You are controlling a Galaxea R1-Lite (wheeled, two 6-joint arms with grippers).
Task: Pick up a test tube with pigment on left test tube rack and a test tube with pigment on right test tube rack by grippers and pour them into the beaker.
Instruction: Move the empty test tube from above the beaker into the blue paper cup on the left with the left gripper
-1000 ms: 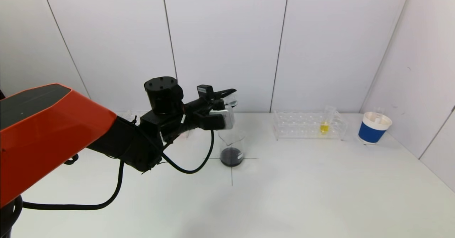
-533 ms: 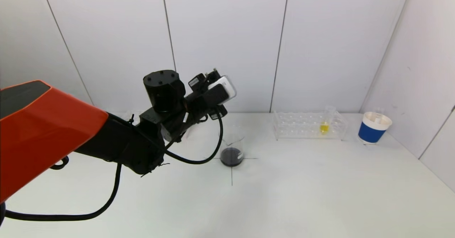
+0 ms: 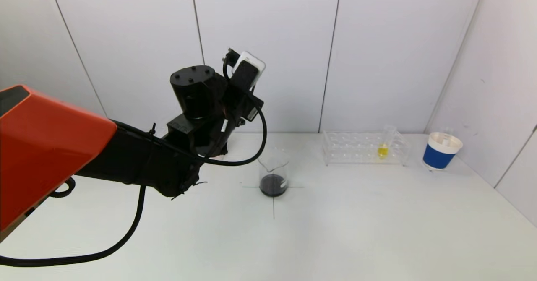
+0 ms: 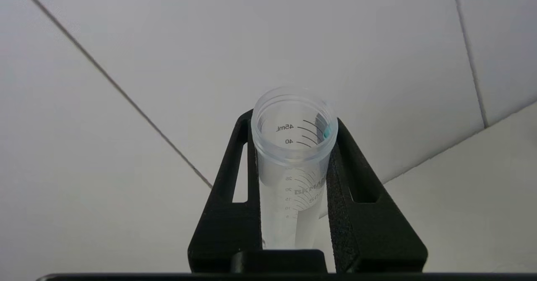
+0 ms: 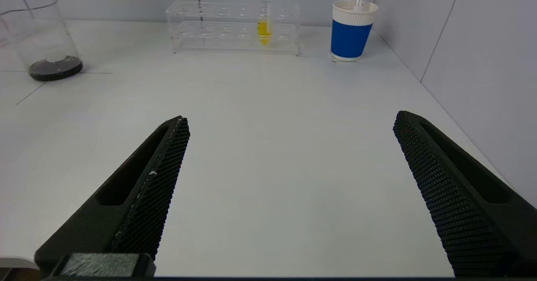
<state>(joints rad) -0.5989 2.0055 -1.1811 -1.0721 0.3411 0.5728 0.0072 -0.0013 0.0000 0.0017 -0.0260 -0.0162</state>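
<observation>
**Mia:** Where is the left end effector (image 4: 293, 176)?

**Ben:** In the left wrist picture it sits in the middle, low down. Its two black fingers (image 4: 235, 197) are squeezed tight on a clear test tube (image 4: 293, 155). The tube's open mouth points up towards the wrist camera. It looks empty, with just a tiny green-blue spot near the rim.

**Mia:** Can you see that in the head picture too?

**Ben:** Only the left arm (image 3: 197, 117). It is raised in the upper left of the frame, above the table (image 3: 335, 230). The fingers are hidden behind the wrist there.

**Mia:** And the beaker?

**Ben:** The beaker (image 3: 273, 173) stands in the middle of the head picture, on a black cross drawn on the table. There is dark stuff in the bottom of it. The left arm is up and to the left of it, not touching.

**Mia:** What about the right end effector (image 5: 289, 155)?

**Ben:** It is spread wide and holds nothing. It hangs over bare table in the low part of the right wrist picture.

**Mia:** Where is the other tube?

**Ben:** A test tube with yellow pigment (image 3: 382, 149) stands in the clear rack (image 3: 356, 149), right of the middle in the head picture. A blue and white cup (image 3: 440, 152) sits near the rack, further right.
</observation>
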